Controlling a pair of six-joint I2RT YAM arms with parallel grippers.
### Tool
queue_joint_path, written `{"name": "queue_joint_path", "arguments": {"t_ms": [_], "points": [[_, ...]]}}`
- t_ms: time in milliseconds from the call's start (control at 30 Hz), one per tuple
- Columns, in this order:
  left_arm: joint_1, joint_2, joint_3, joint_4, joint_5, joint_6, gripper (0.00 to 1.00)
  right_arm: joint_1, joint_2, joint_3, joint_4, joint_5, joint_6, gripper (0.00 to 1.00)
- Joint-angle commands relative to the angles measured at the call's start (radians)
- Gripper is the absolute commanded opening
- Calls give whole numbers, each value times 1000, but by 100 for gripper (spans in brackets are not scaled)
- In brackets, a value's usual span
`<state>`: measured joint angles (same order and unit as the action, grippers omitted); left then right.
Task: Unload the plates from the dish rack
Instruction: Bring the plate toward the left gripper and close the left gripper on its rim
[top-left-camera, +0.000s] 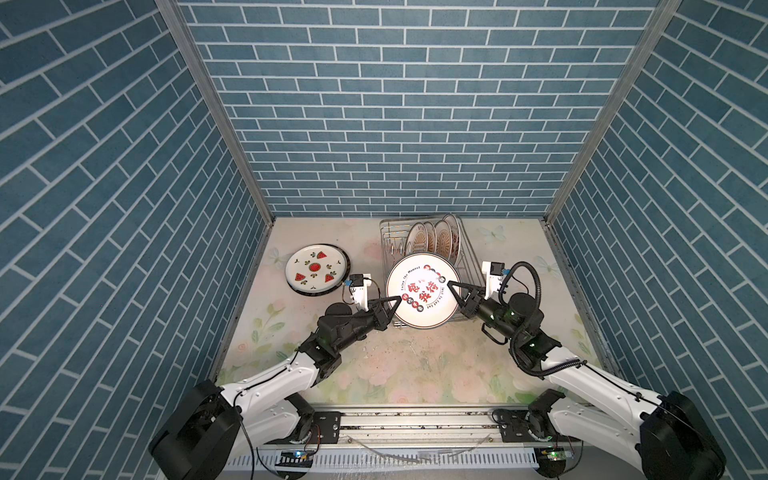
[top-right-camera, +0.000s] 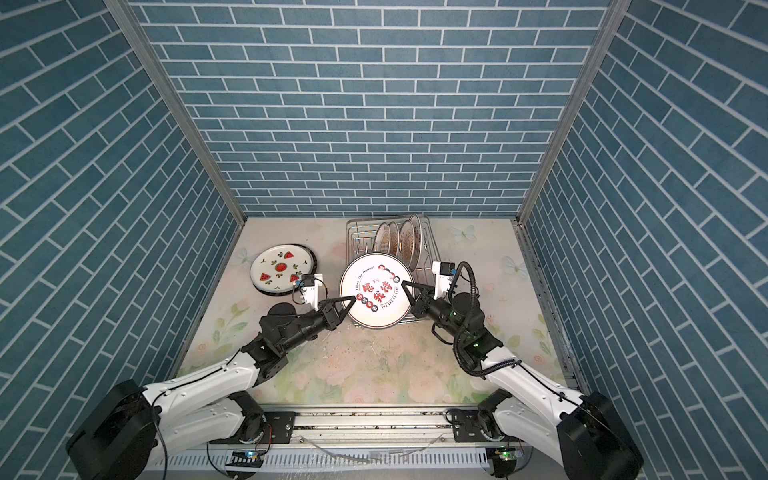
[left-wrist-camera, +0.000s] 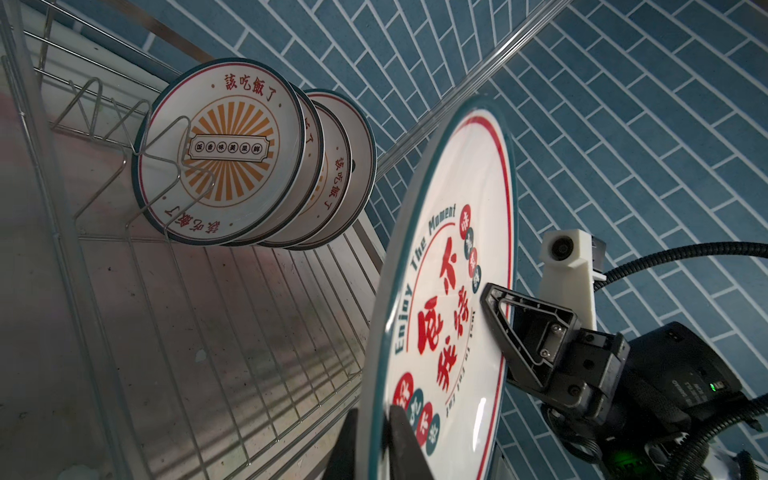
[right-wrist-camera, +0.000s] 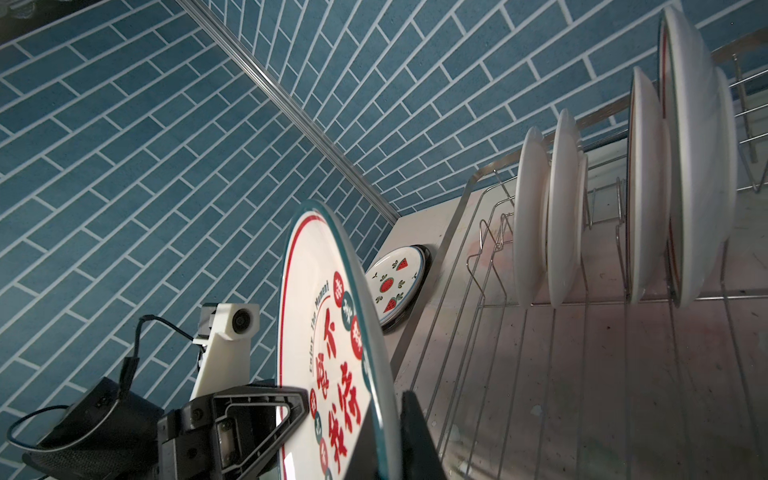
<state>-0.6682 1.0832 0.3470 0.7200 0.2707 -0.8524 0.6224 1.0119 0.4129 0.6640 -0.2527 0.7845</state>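
Partway through: the watermelon plate (top-left-camera: 316, 268) is already out on the table (top-left-camera: 395, 361), sitting on a dark-rimmed one (top-left-camera: 316, 294). Four sunburst plates (top-left-camera: 432, 239) are left standing in the rack (top-left-camera: 467, 257). I've got the lettered plate (top-left-camera: 419, 282) up over the rack's near end, with the left gripper (top-left-camera: 397, 300) and right gripper (top-left-camera: 451, 286) clamped on opposite edges.

The 2 top views hang high over the cell's front and look steeply down toward the back wall (top-left-camera: 399, 124), far off: the whole surface (top-left-camera: 395, 361) lies in the frame's lower half. The left wrist view sits close behind the left end effector (left-wrist-camera: 374, 436), facing across the dish rack (left-wrist-camera: 208, 316). The right wrist view, equally close, looks the opposite way. These 2 share the lettered plate (left-wrist-camera: 449, 291) and the racked plates (left-wrist-camera: 224, 153).
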Motion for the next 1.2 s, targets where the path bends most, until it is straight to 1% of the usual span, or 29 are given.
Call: {"name": "queue_joint_path", "arguments": {"t_ms": [0, 133, 167, 267, 367, 500, 633, 700, 733, 800, 900, 967, 1000, 1033, 1067, 1167], "points": [[-3, 14, 8, 25, -13, -7, 11, -3, 4, -1, 79, 12, -19, 0], [-2, 24, 5, 37, -13, -24, 4, -3, 45, 3, 114, -11, -18, 0], [-2, 29, 2, 43, -12, -38, 0, -3, 60, 7, 121, -27, -18, 0], [-2, 28, -7, 77, 3, -62, 0, -3, 94, 21, 139, -65, -15, 1], [-2, 8, -24, 85, -6, -79, 0, -3, 115, 32, 141, -80, -14, 5], [-2, -19, -31, 39, -41, -94, 0, -3, 128, 36, 137, -80, -18, 13], [-2, -16, -49, 85, -32, -127, 0, -2, 140, 48, 118, -96, -19, 25], [-4, -21, -63, 113, -35, -144, 0, -1, 147, 50, 128, -111, -23, 31], [-4, -29, -73, 124, -42, -149, 0, -2, 150, 50, 133, -120, -26, 36], [-4, -47, -83, 113, -64, -157, 0, -1, 154, 58, 124, -134, -37, 48], [-4, -79, -87, 84, -77, -158, 0, -2, 159, 63, 116, -132, -42, 70], [-4, -86, -100, 102, -74, -168, 0, -1, 163, 68, 102, -124, -43, 88], [-4, -90, -109, 118, -80, -177, 0, -1, 159, 72, 79, -108, -41, 92], [-4, -94, -120, 136, -85, -187, 0, -1, 154, 76, 49, -85, -45, 95], [-4, -103, -128, 141, -89, -191, 0, -2, 149, 76, 37, -67, -53, 95], [-4, -145, -128, 79, -118, -189, 0, -1, 133, 73, 11, -29, -65, 96]]}}
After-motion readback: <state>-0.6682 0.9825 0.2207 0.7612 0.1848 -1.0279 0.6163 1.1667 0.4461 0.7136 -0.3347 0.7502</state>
